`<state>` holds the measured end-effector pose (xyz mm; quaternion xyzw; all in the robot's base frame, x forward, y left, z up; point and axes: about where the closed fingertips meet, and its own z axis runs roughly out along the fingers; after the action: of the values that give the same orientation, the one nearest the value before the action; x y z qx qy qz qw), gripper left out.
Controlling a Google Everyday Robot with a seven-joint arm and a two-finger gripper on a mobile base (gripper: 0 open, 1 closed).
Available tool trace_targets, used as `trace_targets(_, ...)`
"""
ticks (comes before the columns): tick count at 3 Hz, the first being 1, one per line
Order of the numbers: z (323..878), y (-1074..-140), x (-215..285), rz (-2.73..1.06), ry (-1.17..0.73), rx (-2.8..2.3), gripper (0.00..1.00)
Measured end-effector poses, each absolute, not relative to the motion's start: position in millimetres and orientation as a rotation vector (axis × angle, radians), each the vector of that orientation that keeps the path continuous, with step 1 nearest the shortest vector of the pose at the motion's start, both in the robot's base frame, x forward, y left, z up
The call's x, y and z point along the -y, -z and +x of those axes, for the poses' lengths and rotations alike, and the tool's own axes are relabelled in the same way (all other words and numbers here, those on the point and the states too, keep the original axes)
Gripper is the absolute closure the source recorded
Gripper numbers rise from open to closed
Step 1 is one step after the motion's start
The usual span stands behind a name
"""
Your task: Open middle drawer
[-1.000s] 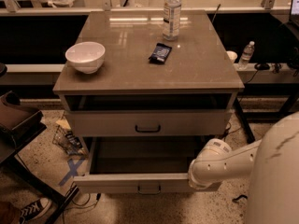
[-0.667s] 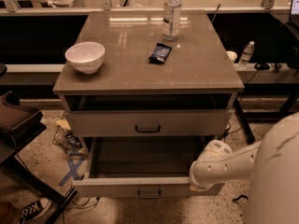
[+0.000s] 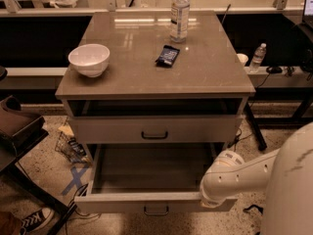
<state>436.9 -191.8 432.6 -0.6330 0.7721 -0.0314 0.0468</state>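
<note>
The middle drawer (image 3: 156, 203) stands pulled far out of the grey-beige cabinet. Its pale interior (image 3: 151, 168) is bare, and its small dark bar handle (image 3: 156, 210) shows at the centre of the front panel. My gripper (image 3: 215, 196) is at the end of my white arm (image 3: 244, 173), which reaches in from the right. It sits at the drawer's front right corner, against the front panel. The shorter-fronted drawer above (image 3: 154, 130) is closed. No lower drawer shows beneath the open one.
On the cabinet top (image 3: 205, 75) stand a white bowl (image 3: 89, 58), a dark snack packet (image 3: 167, 56) and a water bottle (image 3: 180, 13). A dark tray (image 3: 17, 124) and a shoe (image 3: 34, 220) are at the left. Cables and a small bottle (image 3: 257, 57) are at the right.
The middle drawer has slid further out toward the camera. My arm and gripper have moved with its front right corner.
</note>
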Motion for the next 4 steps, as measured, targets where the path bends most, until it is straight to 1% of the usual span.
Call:
trace_targets(1,437,-433,192,-1.932,0.096,-2.356,1.0)
trace_targets(2,407,-428,189,-2.043,0.035,-2.362,1.0)
trace_targets(3,407,-431,189,-2.043,0.035,-2.362,1.0)
trace_targets(4,407,-431,189,-2.043,0.035,-2.362,0.82)
